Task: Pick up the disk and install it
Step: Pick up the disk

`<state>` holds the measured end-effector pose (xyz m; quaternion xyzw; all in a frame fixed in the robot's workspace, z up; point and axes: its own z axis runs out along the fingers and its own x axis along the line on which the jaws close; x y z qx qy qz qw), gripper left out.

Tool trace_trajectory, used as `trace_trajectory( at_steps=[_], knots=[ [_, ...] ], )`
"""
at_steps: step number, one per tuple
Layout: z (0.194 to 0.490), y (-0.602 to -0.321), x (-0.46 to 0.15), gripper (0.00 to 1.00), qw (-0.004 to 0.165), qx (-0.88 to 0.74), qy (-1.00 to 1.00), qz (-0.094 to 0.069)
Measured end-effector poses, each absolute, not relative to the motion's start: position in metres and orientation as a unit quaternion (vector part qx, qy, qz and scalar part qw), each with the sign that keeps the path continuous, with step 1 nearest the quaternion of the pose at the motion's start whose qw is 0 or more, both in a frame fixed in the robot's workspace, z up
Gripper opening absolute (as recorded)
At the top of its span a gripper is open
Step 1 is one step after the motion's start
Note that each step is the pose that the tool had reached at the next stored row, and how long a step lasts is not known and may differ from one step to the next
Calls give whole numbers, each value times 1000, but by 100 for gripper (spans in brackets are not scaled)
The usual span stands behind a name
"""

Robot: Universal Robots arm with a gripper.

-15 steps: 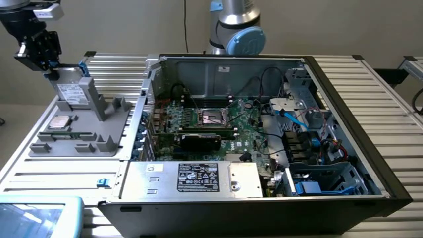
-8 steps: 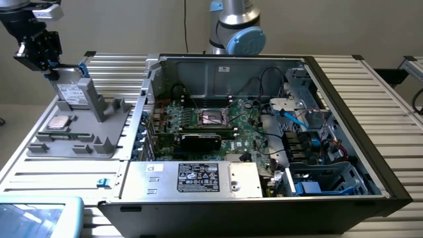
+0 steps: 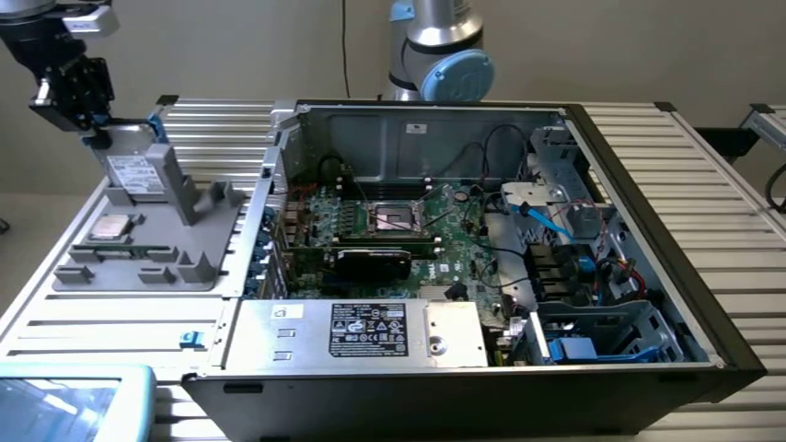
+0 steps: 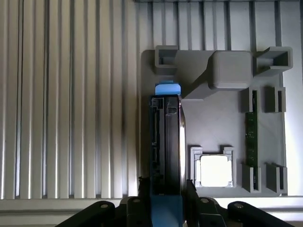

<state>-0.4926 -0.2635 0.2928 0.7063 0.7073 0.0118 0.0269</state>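
**Pincer clamped on the upright disk, straight above its holder**

The black pincer [image 4: 165, 187] has its 2 fingers [image 4: 191, 189] pressed against the 2 broad faces of the flat silver-grey metal disk [image 4: 168, 137]. From how they sit, I judge it a pinch on the disk's upper end, with a blue rail between them.

The disk lies directly below the pincer [image 3: 98, 140]. It stands on end in the grey plastic holder tray [image 3: 184, 253], connector end up, so its long axis runs down in line with the fingers. Its white label [image 3: 127, 173] faces outward.

Beside it in the tray rests a small square silver processor chip [image 4: 216, 170].

The 1 arm reaches to the exterior view's far left with its wrist pointed downward. The open black computer case [image 3: 418, 138] sits well apart, toward that view's right.
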Motion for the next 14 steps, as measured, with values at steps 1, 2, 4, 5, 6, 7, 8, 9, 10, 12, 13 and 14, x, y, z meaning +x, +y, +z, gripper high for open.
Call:
trace_trajectory(
  at_steps=[1,2,4,5,6,7,8,9,10,12,13,14],
  knots=[
    [293,-264,-493,37,27,699,714,12],
    [293,-263,-493,37,28,693,720,13],
    [293,-263,-493,37,28,692,722,13],
    [293,-264,-493,37,28,692,722,14],
    [293,-264,-493,37,28,693,721,14],
    [293,-264,-493,37,28,695,718,13],
    [293,-264,-493,37,29,699,714,13],
    [293,-264,-493,37,29,703,711,12],
    [293,-264,-493,37,29,707,707,12],
    [293,-264,-493,37,29,709,705,12],
    [293,-264,-493,37,29,709,705,12],
    [293,-264,-493,37,29,709,705,12]
  ],
)
